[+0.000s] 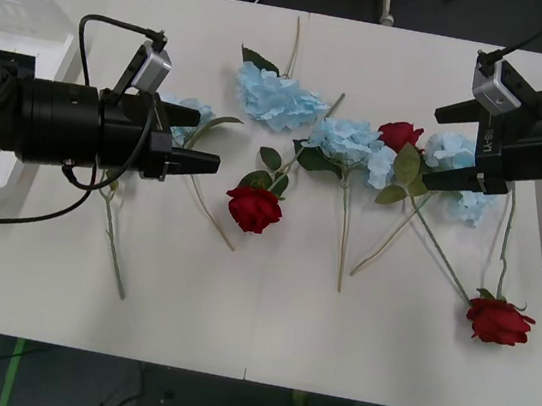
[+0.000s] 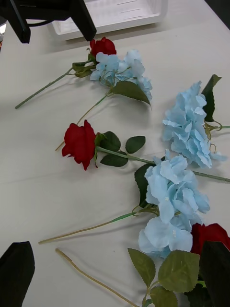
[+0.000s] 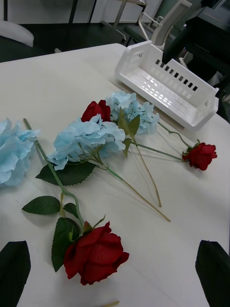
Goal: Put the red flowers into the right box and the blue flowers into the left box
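Both pincers hovered empty over unsorted flowers; nothing had been boxed.

Nearest the robot, at the right front of the white tabletop [image 1: 233, 329], one deep-red artificial rose on a long thin green stem [image 1: 499, 321] was seen, its stem running away toward the right pincer [image 1: 453, 178], which was held with its black fingers spread apart above the pale sky-blue artificial hydrangea heads [image 1: 350, 142]. A second red rose [image 1: 253, 209] was found just ahead of the left pincer [image 1: 206, 165], which was also spread and holding nothing; that rose's stem was angled up and away from the tips, so the left arm was judged nearer to it. A third rose [image 1: 400, 134] was tucked among the blue heads. Farthest off, the shallow white plastic right box [image 3: 165, 88] and the rounded left box [image 2: 110, 14] were seen at the tabletop's ends.
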Available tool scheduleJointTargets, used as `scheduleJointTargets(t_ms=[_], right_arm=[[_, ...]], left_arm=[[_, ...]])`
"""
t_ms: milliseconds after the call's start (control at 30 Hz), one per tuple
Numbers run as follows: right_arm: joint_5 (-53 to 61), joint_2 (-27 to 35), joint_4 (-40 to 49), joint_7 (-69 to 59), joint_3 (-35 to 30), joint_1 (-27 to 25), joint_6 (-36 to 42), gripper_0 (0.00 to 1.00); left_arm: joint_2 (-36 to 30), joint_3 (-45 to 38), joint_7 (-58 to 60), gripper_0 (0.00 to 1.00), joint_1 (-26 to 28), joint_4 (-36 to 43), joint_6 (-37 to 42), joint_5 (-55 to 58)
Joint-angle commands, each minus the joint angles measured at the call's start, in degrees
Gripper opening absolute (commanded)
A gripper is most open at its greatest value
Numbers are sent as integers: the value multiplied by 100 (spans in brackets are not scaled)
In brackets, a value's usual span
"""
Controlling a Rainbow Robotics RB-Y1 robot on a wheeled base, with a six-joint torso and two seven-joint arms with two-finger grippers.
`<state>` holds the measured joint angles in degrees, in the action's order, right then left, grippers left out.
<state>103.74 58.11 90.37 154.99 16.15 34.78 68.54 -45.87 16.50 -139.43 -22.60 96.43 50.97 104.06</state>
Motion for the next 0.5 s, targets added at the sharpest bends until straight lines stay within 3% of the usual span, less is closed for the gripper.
scheduleJointTargets(t_ms=[33,300,400,500], right_arm=[[-29,245,-55,1,55,-270,10,100],[-64,447,68,1,-33,-182,-16,100],[-20,447,68,1,-77,-182,-16,100],[6,447,112,-1858,-103,-130,-16,100]], left_arm=[[-132,46,-102,100,212,-10,-105,79],[-563,-384,39,100,151,-2,-70,580],[-748,-648,716,100,151,-98,159,492],[-827,-1114,1717,100,142,-318,695,79]])
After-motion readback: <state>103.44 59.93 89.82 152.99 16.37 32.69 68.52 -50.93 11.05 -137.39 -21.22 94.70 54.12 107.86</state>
